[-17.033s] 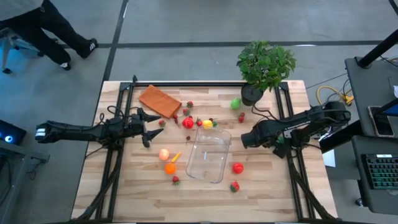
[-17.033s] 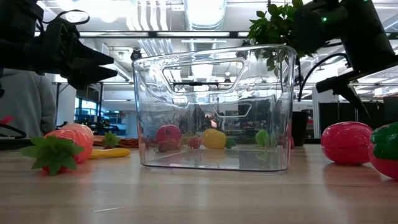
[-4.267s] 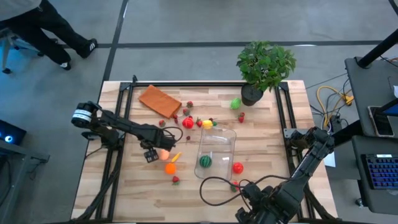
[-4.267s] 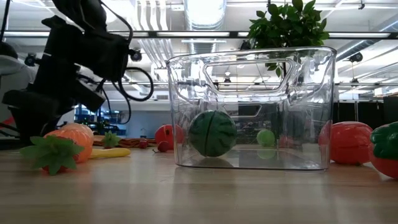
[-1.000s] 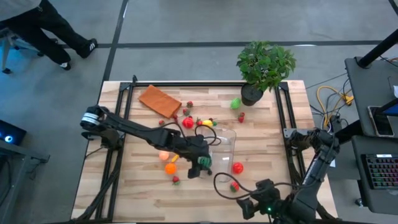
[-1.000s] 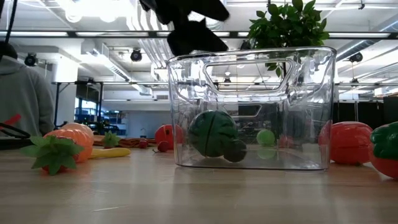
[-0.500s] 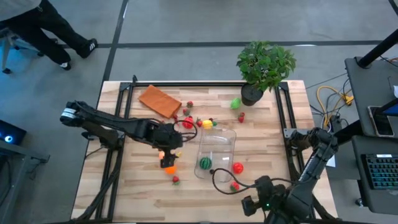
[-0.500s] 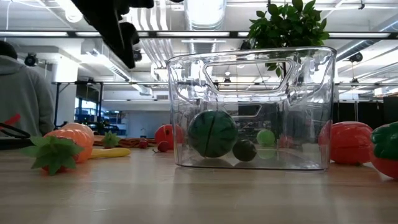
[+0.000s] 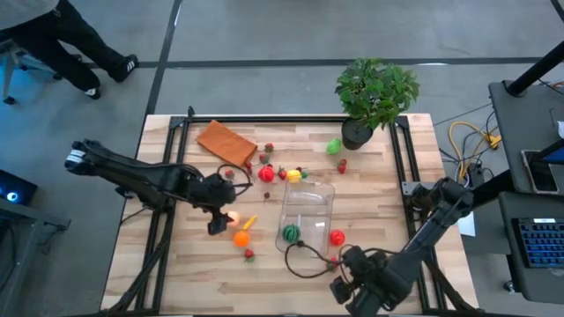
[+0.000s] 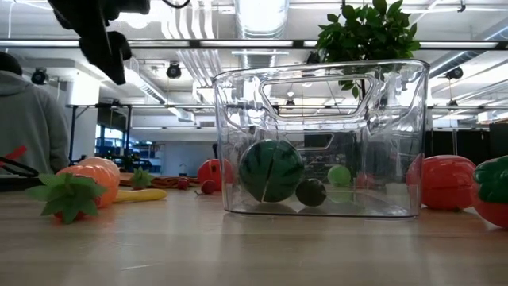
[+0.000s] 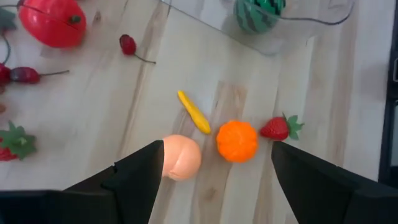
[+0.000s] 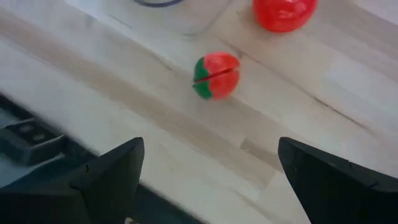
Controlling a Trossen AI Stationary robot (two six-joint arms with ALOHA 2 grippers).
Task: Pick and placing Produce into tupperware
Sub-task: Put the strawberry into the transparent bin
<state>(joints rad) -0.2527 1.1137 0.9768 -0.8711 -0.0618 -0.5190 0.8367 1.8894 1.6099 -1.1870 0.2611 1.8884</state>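
I am a two-armed robot at a wooden worktop [image 9: 370, 189], filling a clear tub [image 9: 306, 214] with toy produce. The tub stands near the middle of the worktop, toward the right. Inside it lie a striped green melon [image 10: 271, 170] and a smaller dark green fruit [image 10: 311, 191] just beside it, so two pieces look packed, by my judgement a small share of the job.

My left gripper [image 9: 217, 222] hangs over the worktop left of the tub, fingers spread and empty, above a peach [image 11: 181, 157], an orange [image 11: 237, 140], a thin yellow pepper [image 11: 193, 112] and a strawberry [image 11: 278, 127].

My right gripper [image 12: 211, 177] is at the near edge, fingers spread wide and empty, facing a red and green fruit [image 12: 215, 75] and a red tomato [image 12: 284, 14] near the tub.

More red and yellow pieces lie scattered between the tub and the far edge, and a lime [image 9: 333, 146] near the potted plant [image 9: 374, 93]. Most produce is left to pack.
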